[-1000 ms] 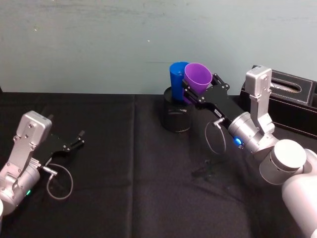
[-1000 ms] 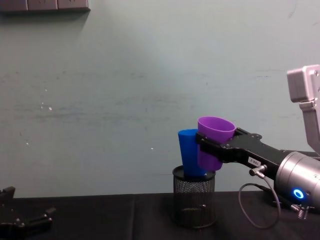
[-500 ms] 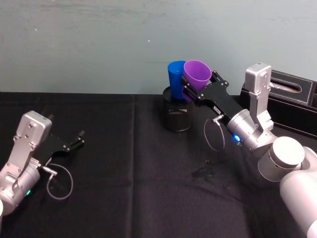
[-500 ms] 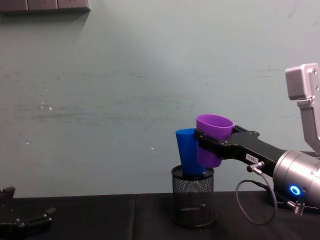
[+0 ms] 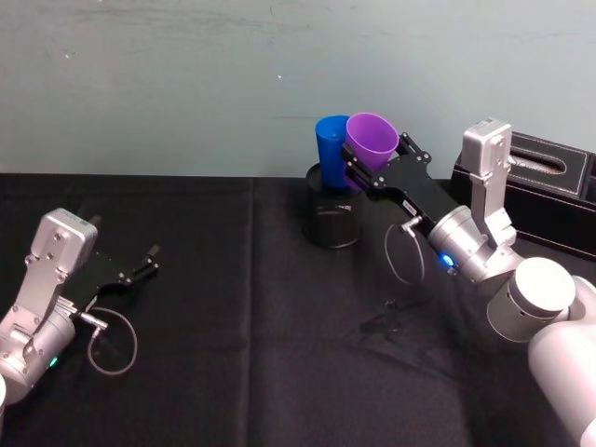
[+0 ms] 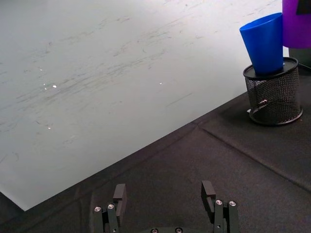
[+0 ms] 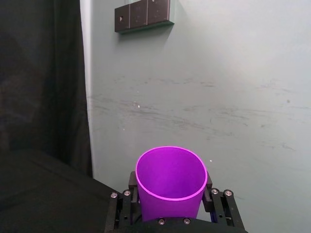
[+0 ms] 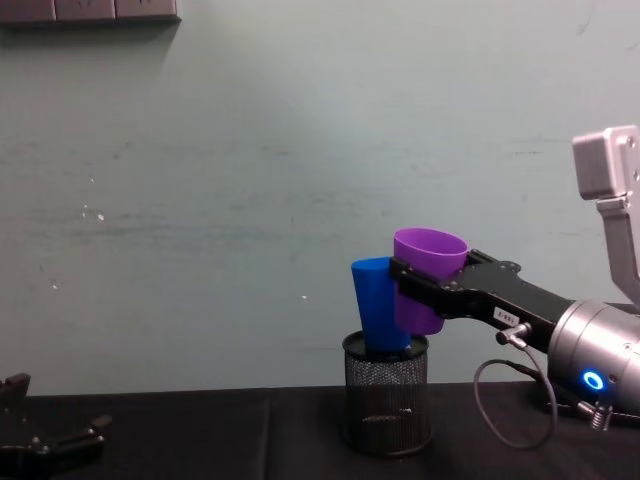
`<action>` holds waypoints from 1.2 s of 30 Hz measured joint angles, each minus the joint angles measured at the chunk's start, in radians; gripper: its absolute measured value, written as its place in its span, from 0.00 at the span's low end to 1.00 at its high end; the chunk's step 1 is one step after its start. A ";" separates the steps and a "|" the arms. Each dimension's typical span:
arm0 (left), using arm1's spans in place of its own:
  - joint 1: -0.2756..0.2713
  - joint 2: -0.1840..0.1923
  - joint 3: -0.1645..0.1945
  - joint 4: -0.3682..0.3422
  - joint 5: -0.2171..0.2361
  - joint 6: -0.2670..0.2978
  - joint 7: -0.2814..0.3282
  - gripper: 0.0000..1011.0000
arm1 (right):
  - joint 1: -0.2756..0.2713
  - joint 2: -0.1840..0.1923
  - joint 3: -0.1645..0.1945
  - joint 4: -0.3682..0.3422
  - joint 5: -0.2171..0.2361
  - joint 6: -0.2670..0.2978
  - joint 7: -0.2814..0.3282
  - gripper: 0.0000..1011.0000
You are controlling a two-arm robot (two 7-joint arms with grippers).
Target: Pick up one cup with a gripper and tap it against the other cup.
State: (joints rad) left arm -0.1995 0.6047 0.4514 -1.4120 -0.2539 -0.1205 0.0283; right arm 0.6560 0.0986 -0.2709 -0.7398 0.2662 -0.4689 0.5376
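Soft, even indoor light; wall (image 8: 200,200) evenly lit, black tablecloth (image 5: 233,307) dark with faint sheen at creases; purple cup (image 7: 170,187) rim glows bright.

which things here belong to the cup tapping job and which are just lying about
In the job:
purple cup, clamped in the right gripper
blue cup, standing right beside the purple one

Just lying about:
black mesh pen holder, which only props up the blue cup
black box at the far right
left gripper, parked open low at the table's left
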 joint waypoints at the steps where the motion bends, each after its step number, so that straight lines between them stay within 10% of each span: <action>1: 0.000 0.000 0.000 0.000 0.000 0.000 0.000 1.00 | -0.002 0.001 0.000 -0.005 -0.001 0.001 -0.001 0.72; 36: 0.000 0.000 0.000 0.000 0.000 0.000 0.000 1.00 | -0.185 0.098 -0.006 -0.319 0.009 0.157 -0.065 0.72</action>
State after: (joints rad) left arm -0.1995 0.6047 0.4514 -1.4120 -0.2539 -0.1206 0.0283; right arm 0.4711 0.1966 -0.2766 -1.0590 0.2755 -0.3114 0.4721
